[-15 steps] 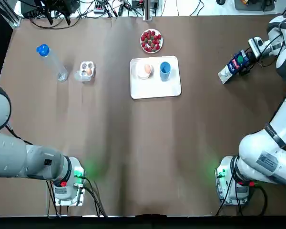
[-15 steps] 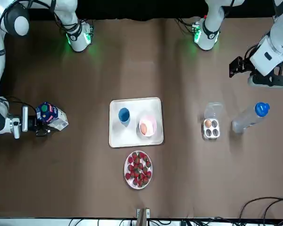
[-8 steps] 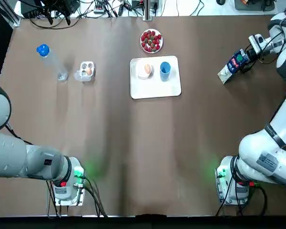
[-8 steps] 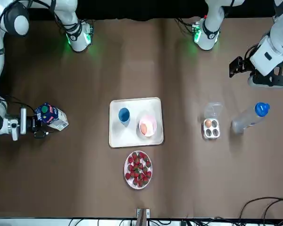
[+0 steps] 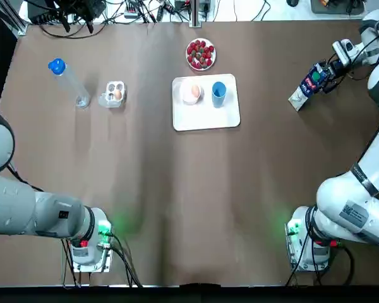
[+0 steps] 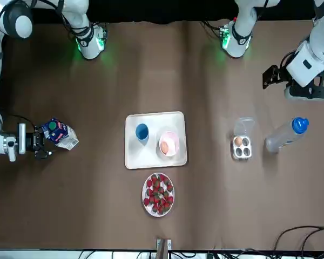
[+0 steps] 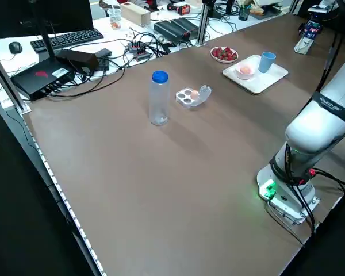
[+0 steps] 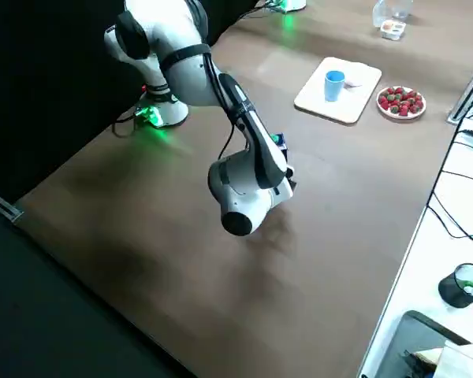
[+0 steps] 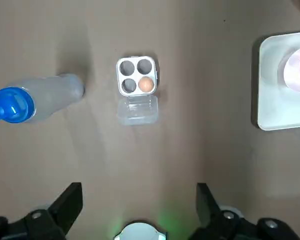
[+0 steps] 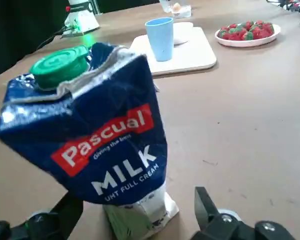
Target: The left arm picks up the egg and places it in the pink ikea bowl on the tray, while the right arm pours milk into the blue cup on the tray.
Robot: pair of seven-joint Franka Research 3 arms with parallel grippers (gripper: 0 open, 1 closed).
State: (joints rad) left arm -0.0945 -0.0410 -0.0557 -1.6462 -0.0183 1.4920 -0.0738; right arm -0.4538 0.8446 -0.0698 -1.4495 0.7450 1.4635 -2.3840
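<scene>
The blue milk carton point(image 5: 308, 85) stands on the table at the far right, tilted, green cap on. My right gripper point(image 5: 330, 68) sits just behind it, open, fingers apart and off the carton point(image 10: 105, 140). On the white tray point(image 5: 206, 117) stand the blue cup point(image 5: 218, 92) and the pink bowl point(image 5: 189, 95), which holds an egg point(image 5: 195, 91). A second egg point(image 9: 146, 85) sits in the small egg box point(image 5: 114, 95). My left gripper point(image 9: 138, 200) hovers high above the table near that box, open and empty.
A plate of strawberries point(image 5: 201, 54) lies just beyond the tray. A clear bottle with a blue cap point(image 5: 68, 82) stands left of the egg box. Cables and gear line the far table edge.
My right gripper has drawn back from the milk carton toward the table's right edge; the carton stays standing on the table. The left arm has not moved.
</scene>
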